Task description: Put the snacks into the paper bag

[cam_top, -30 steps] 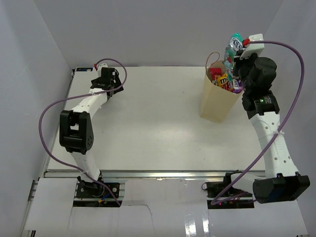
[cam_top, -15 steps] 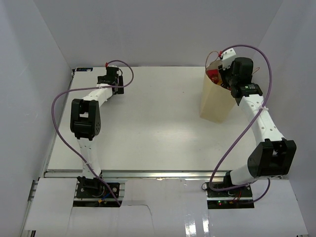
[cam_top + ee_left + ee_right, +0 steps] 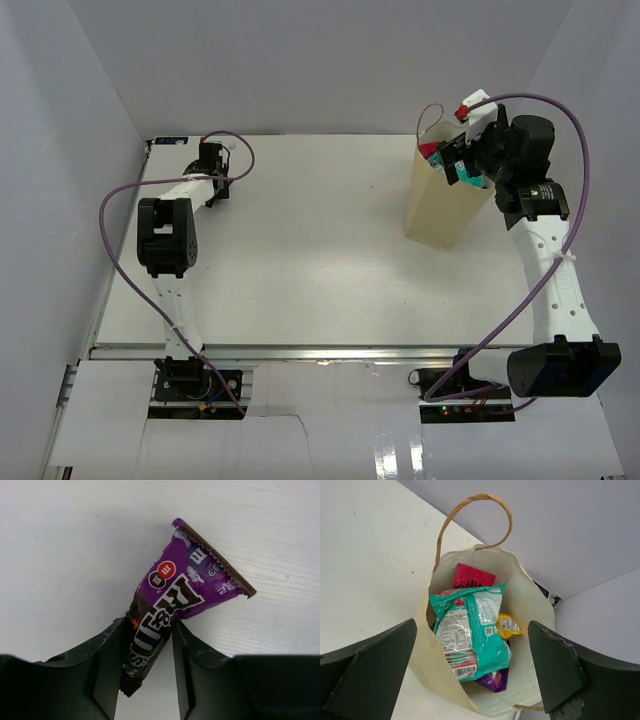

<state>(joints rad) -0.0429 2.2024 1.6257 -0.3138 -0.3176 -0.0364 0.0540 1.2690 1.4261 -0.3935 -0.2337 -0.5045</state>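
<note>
Where the purple packet (image 3: 170, 615) lies: between the fingers of the left claw (image 3: 150, 670), its narrow end lying there and its wide crimped end sticking out ahead.
Long axis: runs straight out from the claw, slanting a little to its right.
Left claw: closing on the packet; I cannot tell whether the packet has left the table (image 3: 60, 540).
Way to the paper bag (image 3: 435, 210): well apart, far off to the left claw's right, across bare tabletop.
Right claw (image 3: 470, 665): fingers wide apart, holding nothing, hanging just above the bag's mouth.
Below the right claw: a teal packet (image 3: 470, 630) on top, a pink packet (image 3: 472, 577) and a yellow packet (image 3: 507, 625) behind it.
Room: the bag looks well filled, and the right claw probably has to clear the mouth first.
</note>
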